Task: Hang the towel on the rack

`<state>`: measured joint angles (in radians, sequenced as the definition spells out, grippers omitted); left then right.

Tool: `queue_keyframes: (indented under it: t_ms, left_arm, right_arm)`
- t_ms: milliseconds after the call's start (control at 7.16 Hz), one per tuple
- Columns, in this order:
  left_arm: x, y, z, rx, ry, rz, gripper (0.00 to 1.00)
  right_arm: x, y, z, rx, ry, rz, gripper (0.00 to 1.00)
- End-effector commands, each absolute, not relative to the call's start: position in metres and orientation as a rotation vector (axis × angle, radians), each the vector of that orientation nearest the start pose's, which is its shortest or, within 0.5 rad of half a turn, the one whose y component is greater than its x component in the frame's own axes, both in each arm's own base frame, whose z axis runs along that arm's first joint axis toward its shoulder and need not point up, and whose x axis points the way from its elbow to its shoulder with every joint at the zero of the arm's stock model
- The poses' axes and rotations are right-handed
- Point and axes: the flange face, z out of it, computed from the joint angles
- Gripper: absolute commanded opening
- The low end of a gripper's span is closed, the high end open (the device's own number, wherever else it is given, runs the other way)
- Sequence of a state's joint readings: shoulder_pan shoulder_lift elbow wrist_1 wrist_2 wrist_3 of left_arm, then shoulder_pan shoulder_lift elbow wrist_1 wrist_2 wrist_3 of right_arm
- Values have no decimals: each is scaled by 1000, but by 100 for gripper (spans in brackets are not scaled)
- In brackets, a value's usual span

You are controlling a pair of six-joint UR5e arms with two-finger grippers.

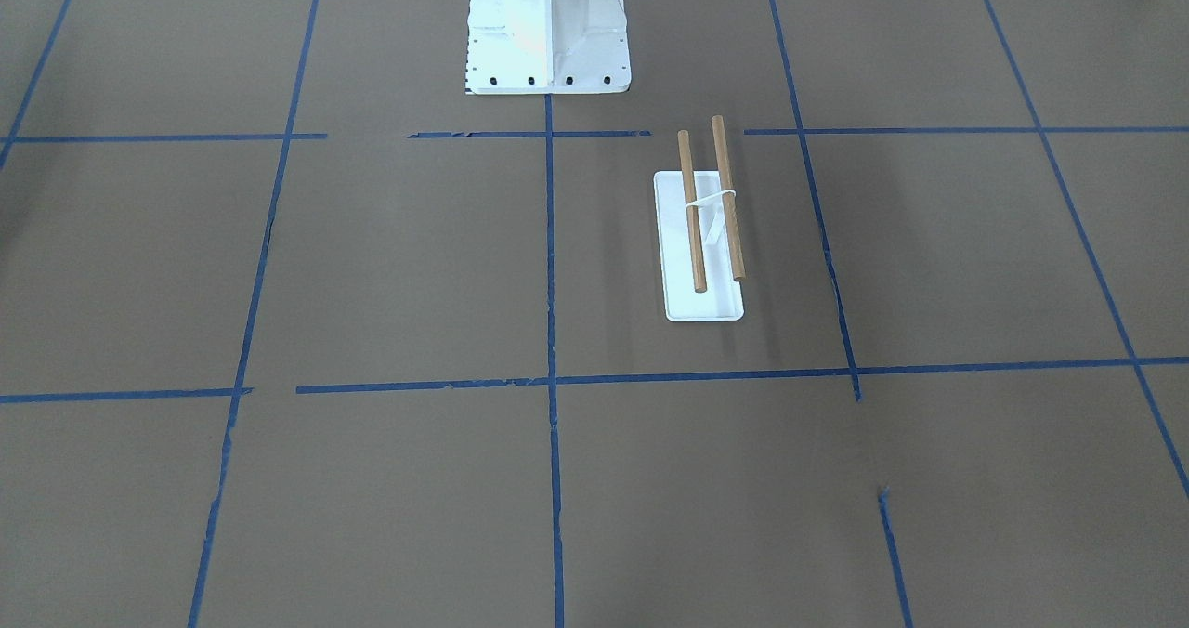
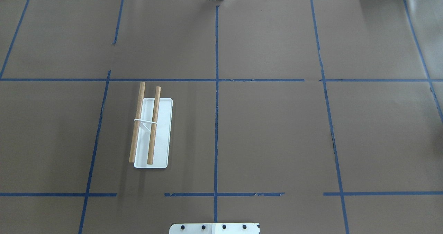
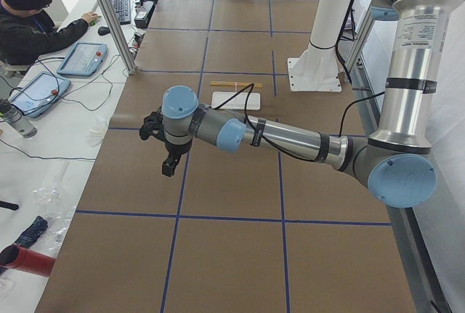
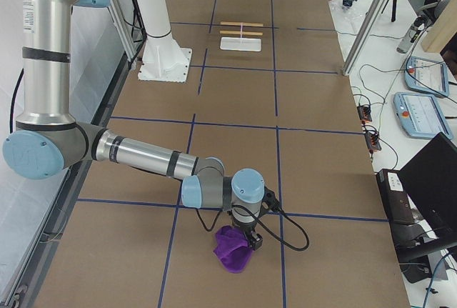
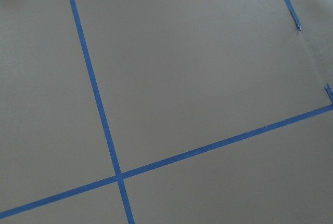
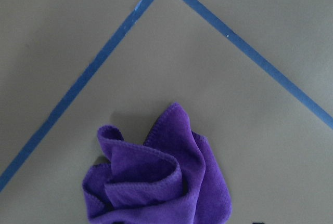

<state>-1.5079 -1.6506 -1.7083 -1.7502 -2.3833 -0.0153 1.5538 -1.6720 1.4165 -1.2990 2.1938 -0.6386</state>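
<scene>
The purple towel (image 4: 233,251) lies in a crumpled heap on the table (image 2: 277,140) far out toward the robot's right end. It is well apart from the rack (image 2: 152,130), which stands on the robot's left half, not far from the white pedestal (image 1: 548,24). This reads as the opening step, with the cloth still to be fetched before anything can be hung. The right arm lies low along the table with the right gripper (image 4: 252,241) at the towel's edge, though the side view is too coarse to be sure whether it is touching it. The gripper's jaws are spread. The left gripper (image 3: 168,171) hangs over bare table toward the left end, pointing down with nothing dangling from it, and its jaws are spread too. It looks parked clear of the rack, leaving the two wooden rods free from above.

The overhead and front-facing views show only the rack: both rods are bare, parallel and raised over the white base on a slim support (neither arm nor towel enters those frames). The side views alone place the arms. The right wrist view gives the towel's folds and stitched hem, loose and bunched, so a pinch on one raised fold would likely lift it. The left wrist view shows only table and blue tape lines (image 5: 99,115).
</scene>
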Motion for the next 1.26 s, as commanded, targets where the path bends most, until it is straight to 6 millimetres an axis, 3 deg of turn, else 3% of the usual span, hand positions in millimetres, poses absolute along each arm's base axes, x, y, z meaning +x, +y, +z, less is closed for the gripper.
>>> queue_keyframes:
  t_ms: [0, 279, 419, 559, 978, 1118]
  left_arm:
    - [-27, -538, 526, 344, 817, 206, 100]
    - [-27, -538, 527, 342, 817, 205, 100]
    - [-27, -538, 526, 344, 817, 206, 100]
    - [-27, -537, 527, 342, 817, 205, 100]
    - [-27, -538, 526, 344, 817, 206, 100]
    - [-27, -538, 526, 344, 817, 206, 100]
  right_arm:
    - [60, -426, 792, 150, -578, -673, 72]
    - [52, -418, 800, 126, -577, -691, 58]
    - [49, -417, 801, 120, -571, -698, 40]
    - [47, -419, 801, 114, -548, -709, 0]
    - [39, -450, 776, 165, -529, -739, 0]
    - [38, -465, 756, 203, -522, -748, 0]
